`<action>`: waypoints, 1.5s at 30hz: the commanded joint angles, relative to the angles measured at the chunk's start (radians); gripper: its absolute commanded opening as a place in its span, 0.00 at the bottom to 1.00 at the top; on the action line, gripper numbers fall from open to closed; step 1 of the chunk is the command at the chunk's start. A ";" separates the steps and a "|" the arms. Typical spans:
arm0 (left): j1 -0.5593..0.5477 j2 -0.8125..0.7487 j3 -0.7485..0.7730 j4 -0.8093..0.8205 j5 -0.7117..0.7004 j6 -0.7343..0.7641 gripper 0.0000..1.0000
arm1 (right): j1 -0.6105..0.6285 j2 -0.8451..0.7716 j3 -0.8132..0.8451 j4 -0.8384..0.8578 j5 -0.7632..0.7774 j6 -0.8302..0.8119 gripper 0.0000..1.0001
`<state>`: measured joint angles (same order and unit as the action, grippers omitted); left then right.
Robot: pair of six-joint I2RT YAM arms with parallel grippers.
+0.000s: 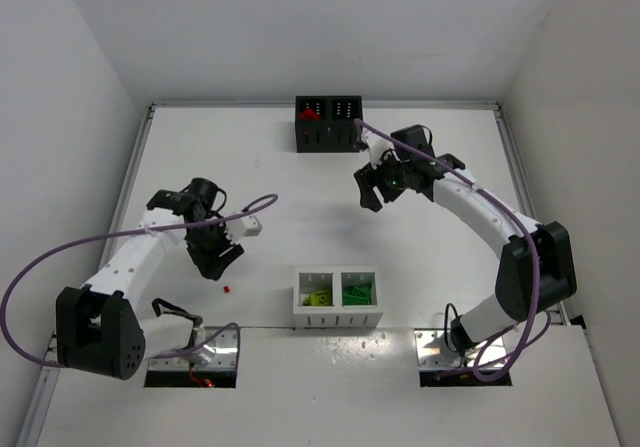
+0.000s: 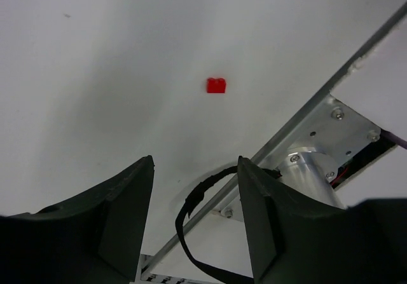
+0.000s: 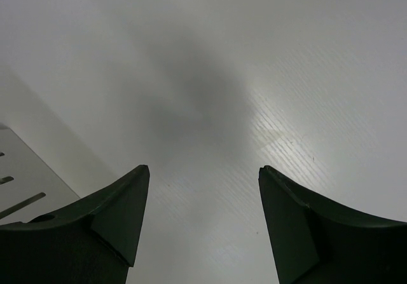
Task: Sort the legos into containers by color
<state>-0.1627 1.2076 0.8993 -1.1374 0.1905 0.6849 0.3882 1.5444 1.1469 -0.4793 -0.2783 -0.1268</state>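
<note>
One small red lego point(image 1: 227, 290) lies alone on the white table, also seen as the red lego point(image 2: 216, 85) in the left wrist view, ahead of the fingers. My left gripper point(image 1: 214, 259) point(image 2: 195, 160) hovers just behind it, open and empty. The white container point(image 1: 337, 312) holds lime green legos point(image 1: 318, 296) on its left and dark green legos point(image 1: 356, 292) on its right. The black container point(image 1: 327, 137) at the back has a red lego point(image 1: 308, 114) in its left compartment. My right gripper point(image 1: 371, 193) point(image 3: 203, 168) hangs open over bare table, in front of the black container.
A purple cable point(image 1: 60, 257) loops off the left arm. A black strap point(image 2: 191, 214) and the metal base plate point(image 2: 331, 131) lie past the table's near edge. A white slotted panel point(image 3: 19, 176) shows at the left of the right wrist view.
</note>
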 commanded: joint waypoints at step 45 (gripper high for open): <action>-0.305 0.377 -0.100 0.177 -0.180 -0.255 0.48 | -0.003 -0.053 -0.053 0.051 0.053 -0.045 0.70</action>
<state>-0.4576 1.5620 0.7753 -0.9806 0.0273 0.4522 0.3882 1.5154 1.0874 -0.4534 -0.2394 -0.1535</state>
